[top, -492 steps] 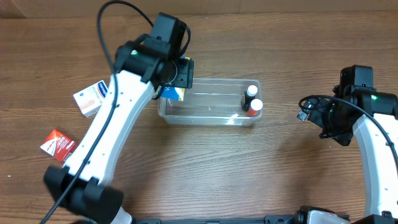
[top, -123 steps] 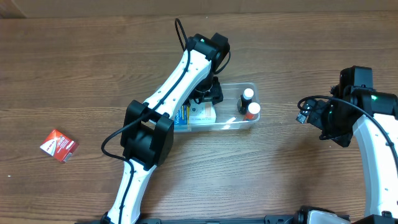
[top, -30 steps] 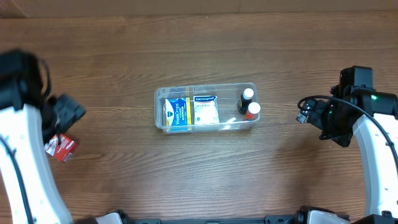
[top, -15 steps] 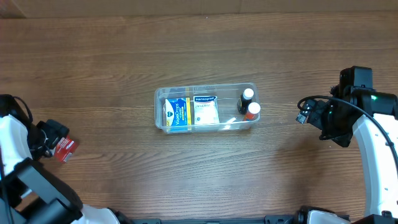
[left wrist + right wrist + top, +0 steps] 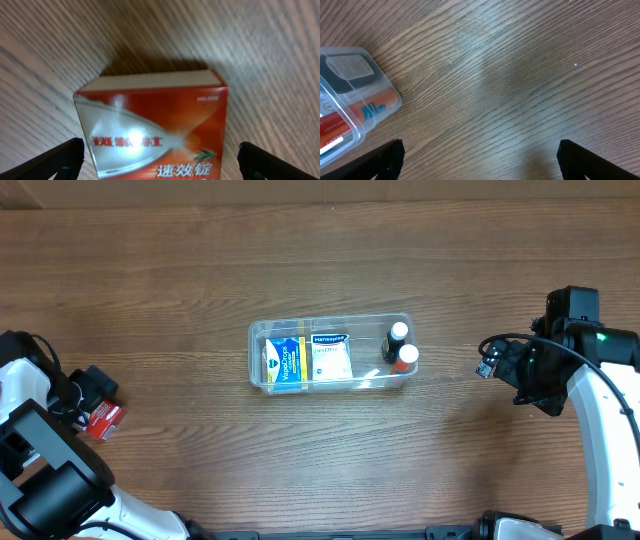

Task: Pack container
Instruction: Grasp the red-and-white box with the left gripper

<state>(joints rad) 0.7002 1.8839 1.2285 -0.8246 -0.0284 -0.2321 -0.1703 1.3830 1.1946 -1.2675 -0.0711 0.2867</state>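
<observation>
Since half a second ago the left arm has shifted at the left edge of the desk point(image 5: 200, 460). Its left fingers point(image 5: 60, 159) are spread either side of the red box point(image 5: 155, 125), while the container point(image 5: 256, 356) sits unmoved mid-desk, holding two boxes point(image 5: 331, 358) and two bottles point(image 5: 404, 356). The right fingers point(image 5: 580, 159) hang apart over bare wood right of the container, and the left wrist view cuts off the red box's lower edge.

Looks like a robotics lab bench here: a wood-grain table point(image 5: 320, 470), a white cabled left arm point(image 5: 25, 430) and right arm point(image 5: 600, 410) flanking it, a clear container point(image 5: 254, 355) of cartons point(image 5: 331, 358) between them, a red box point(image 5: 155, 130) lying right below the left gripper point(image 5: 160, 162).
</observation>
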